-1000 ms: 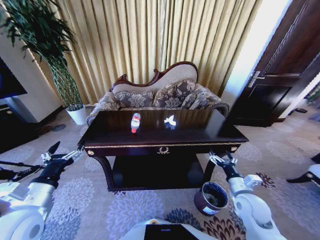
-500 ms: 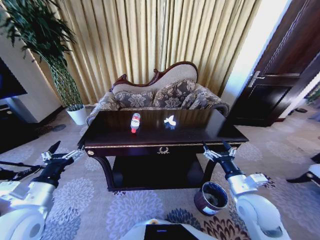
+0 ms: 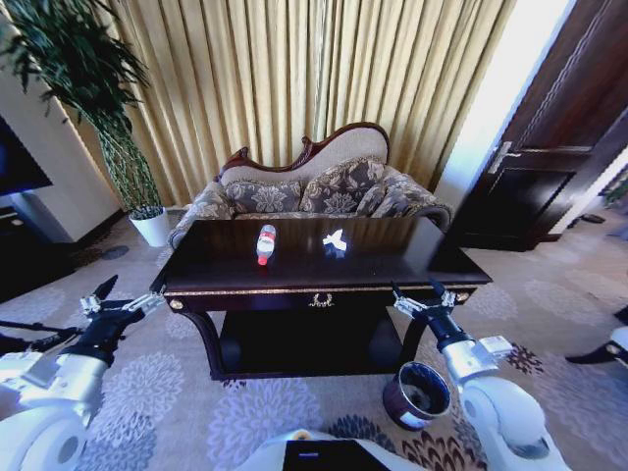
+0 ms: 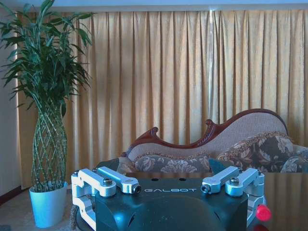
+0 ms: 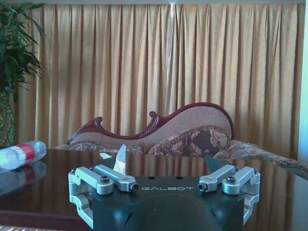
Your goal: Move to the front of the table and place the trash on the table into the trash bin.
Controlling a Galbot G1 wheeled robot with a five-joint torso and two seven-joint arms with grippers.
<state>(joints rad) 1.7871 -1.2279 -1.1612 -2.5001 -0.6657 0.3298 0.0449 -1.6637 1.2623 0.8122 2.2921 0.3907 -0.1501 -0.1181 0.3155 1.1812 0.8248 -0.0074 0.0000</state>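
Bottle (image 3: 265, 242), clear with red label, beside white crumpled paper (image 3: 335, 238) on glossy table (image 3: 392, 263); both end effectors spread wide.

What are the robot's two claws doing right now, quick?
Left gripper: open, holding nothing, near the table's left corner.
Right gripper: open, holding nothing, by the table's front right edge above the trash bin.

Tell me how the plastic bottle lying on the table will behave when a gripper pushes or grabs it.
The bottle lies on its side on the glossy table, so a nudge would probably roll or slide it. It looks clear and mostly empty, so likely light. Thin plastic may dent under a firm squeeze.
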